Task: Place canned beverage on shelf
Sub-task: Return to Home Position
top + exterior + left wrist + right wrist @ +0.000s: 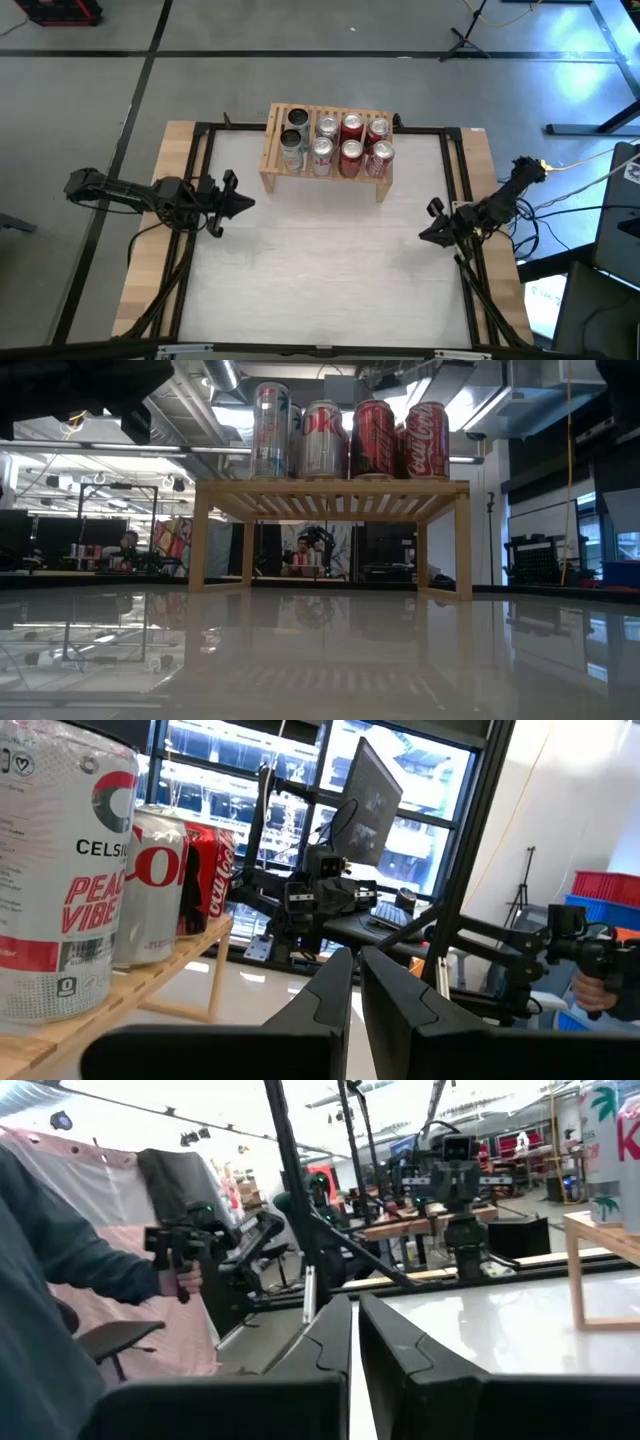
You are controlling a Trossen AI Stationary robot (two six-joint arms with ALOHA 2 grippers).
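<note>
Shelf (268, 160): low light-wood rack, slatted top, solid side legs, upper centre of high view, at far side of table (330, 280). Eight cans (351, 151) on top in two rows of four, silver left, red right. Left gripper (245, 203) mid-left, fingers pressed together. Right gripper (424, 234) mid-right, likewise. Both well apart from shelf.
</note>
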